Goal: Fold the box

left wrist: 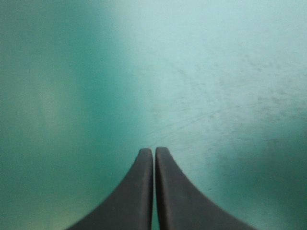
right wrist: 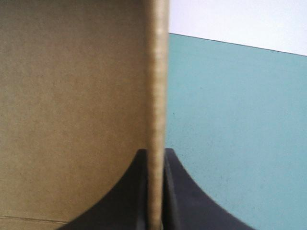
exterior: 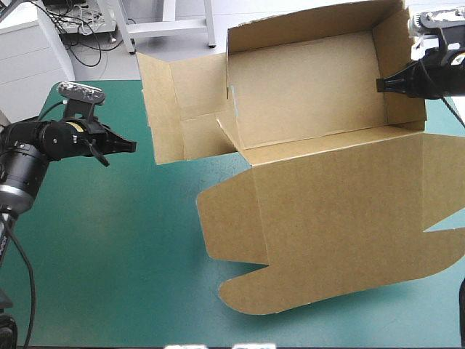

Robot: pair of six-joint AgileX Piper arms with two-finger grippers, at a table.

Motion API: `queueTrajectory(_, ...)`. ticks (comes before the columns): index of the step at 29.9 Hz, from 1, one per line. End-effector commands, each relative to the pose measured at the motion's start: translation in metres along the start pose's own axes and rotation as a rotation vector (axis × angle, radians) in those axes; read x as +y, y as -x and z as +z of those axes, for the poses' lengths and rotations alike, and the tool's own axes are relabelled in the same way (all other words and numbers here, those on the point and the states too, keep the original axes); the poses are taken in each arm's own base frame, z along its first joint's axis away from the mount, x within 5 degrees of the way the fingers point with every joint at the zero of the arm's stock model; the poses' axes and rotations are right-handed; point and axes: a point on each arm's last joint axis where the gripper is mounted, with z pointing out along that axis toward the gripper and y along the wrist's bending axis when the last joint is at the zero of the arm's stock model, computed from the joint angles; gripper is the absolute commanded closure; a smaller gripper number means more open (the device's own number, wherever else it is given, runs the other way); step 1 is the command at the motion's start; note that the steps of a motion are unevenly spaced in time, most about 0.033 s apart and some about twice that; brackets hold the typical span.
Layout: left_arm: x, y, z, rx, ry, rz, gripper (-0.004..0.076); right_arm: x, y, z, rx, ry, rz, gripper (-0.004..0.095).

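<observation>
**Right fingers clamped on the box's end wall; left fingers closed on nothing**

The right gripper has its two black fin-shaped fingers pressed all but together on the upright end wall of the brown cardboard box. One finger lies on the inner side of the wall and the other on the outer side, over the teal-green table cover. In the high view this right gripper points across the table toward its left side. The right arm behind it comes in roughly level from the table's right edge, near the far side.

The left gripper has its fingers closed, tip against tip, with only bare cover ahead of them. In the high view the left gripper points toward the box and is apart from its splayed left flaps. The black left arm bends at the table's left edge and runs toward the near left corner.

The box is held up as an open tray above the far right of the table, its far and end walls raised. Its lid hangs open toward the near edge, with rounded tabs on its left side.
</observation>
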Motion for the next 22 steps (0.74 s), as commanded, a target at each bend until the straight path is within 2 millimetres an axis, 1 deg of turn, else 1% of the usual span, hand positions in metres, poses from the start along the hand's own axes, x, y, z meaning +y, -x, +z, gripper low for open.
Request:
queueTrajectory(1, -0.012, 0.013, 0.005, -0.125, -0.143, -0.064, 0.073, 0.014, 0.005, -0.036, -0.099, 0.04, -0.005, 0.0931)
queueTrajectory(3, -0.021, 0.012, 0.018, -0.119, -0.265, -0.084, 0.073, 0.017, 0.005, -0.042, -0.112, 0.041, -0.011, 0.0931)
queueTrajectory(5, -0.031, 0.013, 0.027, -0.117, -0.396, -0.097, 0.073, 0.017, 0.005, -0.044, -0.117, 0.04, -0.013, 0.0931)
queueTrajectory(9, -0.047, 0.015, 0.036, -0.143, -0.631, -0.098, 0.073, 0.018, 0.005, -0.045, -0.118, 0.04, -0.013, 0.0931)
queueTrajectory(13, -0.055, 0.022, 0.03, -0.209, -0.779, -0.143, 0.073, 0.019, 0.005, -0.046, -0.12, 0.041, -0.015, 0.0931)
queueTrajectory(18, -0.067, 0.03, 0.012, -0.315, -1.007, -0.147, 0.073, 0.018, 0.005, -0.046, -0.118, 0.033, -0.03, 0.0931)
queueTrajectory(22, -0.071, 0.035, 0.0, -0.357, -1.14, -0.19, 0.073, 0.019, 0.005, -0.046, -0.118, 0.036, -0.042, 0.0931)
